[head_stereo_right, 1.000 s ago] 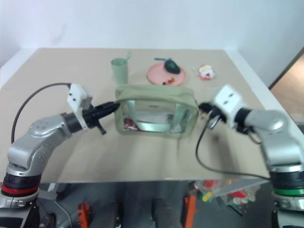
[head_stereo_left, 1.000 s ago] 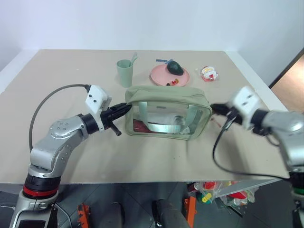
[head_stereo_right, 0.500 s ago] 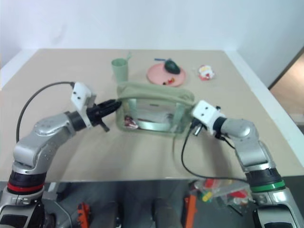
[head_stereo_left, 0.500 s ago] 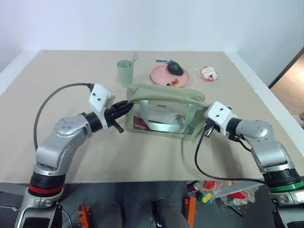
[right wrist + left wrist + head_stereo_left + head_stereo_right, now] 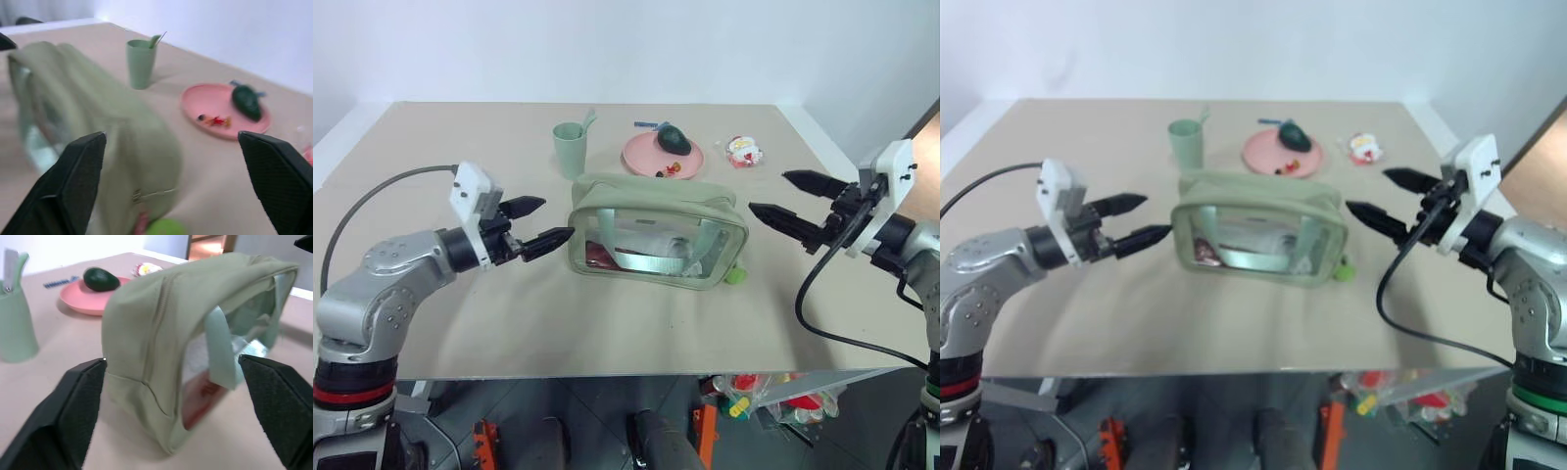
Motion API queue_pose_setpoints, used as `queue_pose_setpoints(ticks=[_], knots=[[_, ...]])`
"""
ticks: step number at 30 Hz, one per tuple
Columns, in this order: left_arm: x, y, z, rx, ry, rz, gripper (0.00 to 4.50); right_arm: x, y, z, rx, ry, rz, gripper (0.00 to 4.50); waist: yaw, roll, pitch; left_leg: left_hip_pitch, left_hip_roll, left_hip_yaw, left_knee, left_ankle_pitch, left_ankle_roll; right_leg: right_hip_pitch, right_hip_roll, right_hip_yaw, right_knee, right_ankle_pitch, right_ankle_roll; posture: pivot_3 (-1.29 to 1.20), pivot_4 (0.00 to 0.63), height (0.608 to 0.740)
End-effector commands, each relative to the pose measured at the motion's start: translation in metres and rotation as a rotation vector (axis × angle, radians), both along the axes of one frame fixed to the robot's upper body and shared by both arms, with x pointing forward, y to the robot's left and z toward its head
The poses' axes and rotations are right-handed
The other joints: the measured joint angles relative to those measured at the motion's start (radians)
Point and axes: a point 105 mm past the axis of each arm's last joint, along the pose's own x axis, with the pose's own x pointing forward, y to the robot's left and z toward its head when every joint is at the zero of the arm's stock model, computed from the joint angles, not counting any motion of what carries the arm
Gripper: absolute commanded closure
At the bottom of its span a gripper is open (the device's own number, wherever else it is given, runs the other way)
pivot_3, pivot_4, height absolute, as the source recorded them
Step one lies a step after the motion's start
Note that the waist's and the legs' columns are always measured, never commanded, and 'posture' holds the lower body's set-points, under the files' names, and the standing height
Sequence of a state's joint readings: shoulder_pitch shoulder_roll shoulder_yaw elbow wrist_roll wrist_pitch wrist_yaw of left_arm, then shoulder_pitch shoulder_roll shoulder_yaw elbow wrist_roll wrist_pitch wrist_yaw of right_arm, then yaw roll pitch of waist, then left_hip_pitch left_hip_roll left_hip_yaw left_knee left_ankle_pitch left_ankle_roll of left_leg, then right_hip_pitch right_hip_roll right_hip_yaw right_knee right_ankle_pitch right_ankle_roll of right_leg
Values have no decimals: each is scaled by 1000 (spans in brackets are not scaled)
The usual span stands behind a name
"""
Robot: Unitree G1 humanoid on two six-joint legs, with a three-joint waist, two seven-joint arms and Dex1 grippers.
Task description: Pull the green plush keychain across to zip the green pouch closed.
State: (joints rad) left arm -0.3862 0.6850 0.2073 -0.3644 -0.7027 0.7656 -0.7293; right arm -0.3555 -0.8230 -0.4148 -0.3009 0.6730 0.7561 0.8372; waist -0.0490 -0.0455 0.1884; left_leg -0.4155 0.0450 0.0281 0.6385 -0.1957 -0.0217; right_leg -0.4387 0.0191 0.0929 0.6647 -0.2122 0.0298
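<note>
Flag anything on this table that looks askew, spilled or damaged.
Nothing stands out. The green pouch sits upright with its top closed, the green plush keychain lying at its right end. The cup stands upright, and the pink plate lies flat.

Pale green cup (image 5: 570, 149) beside pink plate (image 5: 663, 155) holding dark avocado toy (image 5: 675, 140); red-white trinket (image 5: 743, 152) near.

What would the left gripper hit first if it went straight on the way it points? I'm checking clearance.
Most likely the green pouch: the open left gripper aims at its near end, apart from it.
</note>
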Motion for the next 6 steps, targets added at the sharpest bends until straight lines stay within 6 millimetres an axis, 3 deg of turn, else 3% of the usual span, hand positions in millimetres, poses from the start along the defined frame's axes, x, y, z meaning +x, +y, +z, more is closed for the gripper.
queue_pose_setpoints(ticks=[1,6], knots=[[-9,13,-9,42,-27,76,42,-35,23,-8,63,68,85,33,1,0,0,0,0,0,-1,0,0,0,0,0,0,-1,0,0,150,740],[-10,13,-29,94,-57,163,42,-47,31,-47,35,113,-10,33,1,0,0,0,0,-1,0,0,0,0,-1,-2,0,-2,-3,0,150,740]])
